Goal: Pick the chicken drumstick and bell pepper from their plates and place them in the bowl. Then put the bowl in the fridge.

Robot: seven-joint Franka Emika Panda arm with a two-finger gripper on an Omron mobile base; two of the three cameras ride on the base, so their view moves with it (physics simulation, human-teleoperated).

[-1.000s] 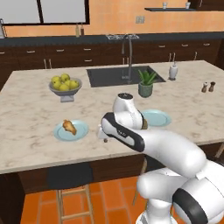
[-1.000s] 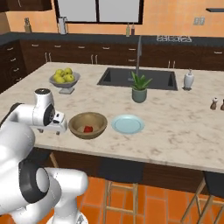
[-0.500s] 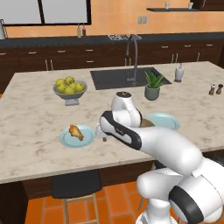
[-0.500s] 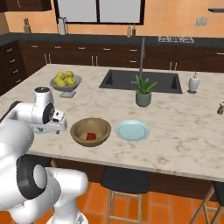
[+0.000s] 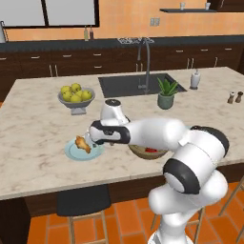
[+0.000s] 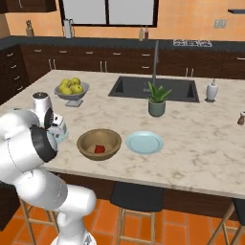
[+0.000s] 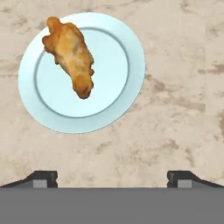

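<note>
The golden-brown chicken drumstick lies on a pale-blue plate, up and to the left of my open gripper. Nothing is between its fingertips. In the left base view my gripper hovers just right of the drumstick on its plate. The red bell pepper rests inside the wooden bowl. A second plate beside the bowl is bare. My arm hides most of the bowl in the left base view. The fridge is out of view.
A grey footed bowl of yellow-green fruit stands behind the drumstick plate. The sink, a potted plant, a soap dispenser and two shakers are farther back. A black stool sits under the counter edge.
The base has driven left, so the whole scene shifted right in both base views. My hand has come closer to the drumstick plate. The jaws stayed open.
</note>
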